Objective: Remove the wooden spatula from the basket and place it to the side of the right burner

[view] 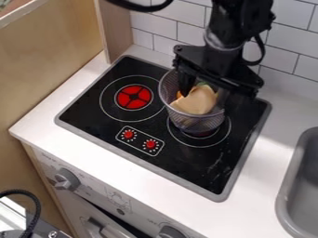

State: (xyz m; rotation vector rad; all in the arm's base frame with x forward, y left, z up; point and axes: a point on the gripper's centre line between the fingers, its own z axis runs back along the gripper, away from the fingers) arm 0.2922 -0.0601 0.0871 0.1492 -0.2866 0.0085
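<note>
Camera view: open claw over the wire basket

The claw (209, 95) hangs from the upper edge over the wire basket (192, 122), its two fingers spread apart, one reaching down inside the rim. The wooden spatula (196, 101) lies in the basket, its broad pale face showing between the fingers, with bits of orange and green beside it. The basket is at the right burner (214, 143). The left burner (133, 97) has a red center; two red knobs (150, 144) are near the stove's front edge.
</note>
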